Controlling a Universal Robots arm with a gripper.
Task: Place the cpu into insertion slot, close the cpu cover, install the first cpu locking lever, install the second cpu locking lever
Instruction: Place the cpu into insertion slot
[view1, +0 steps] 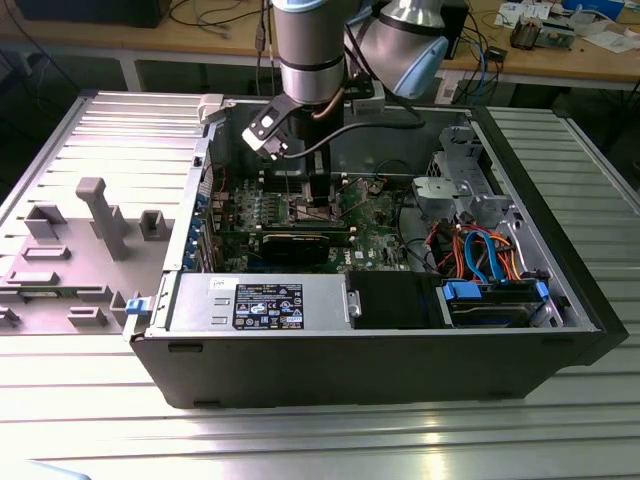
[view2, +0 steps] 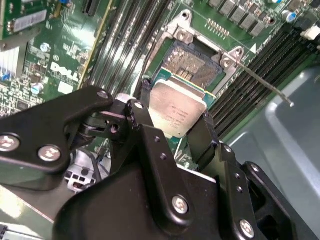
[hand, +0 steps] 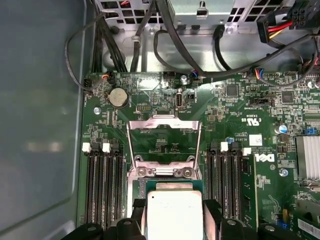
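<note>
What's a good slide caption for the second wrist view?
Gripper shut on the chip, holding it over the open socket on the green board.

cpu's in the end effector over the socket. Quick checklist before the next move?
1. Grip: ok. The end effector is shut on the cpu, clamping two opposite edges.
2. Cover out of the way: ok. The cpu cover is folded back off the insertion slot.
3. Slot free: ok. The part in view is bare.
4. Lever released: ok. One locking lever juts free beside the slot.
5. Cpu squared to slot: cannot tell.
</note>
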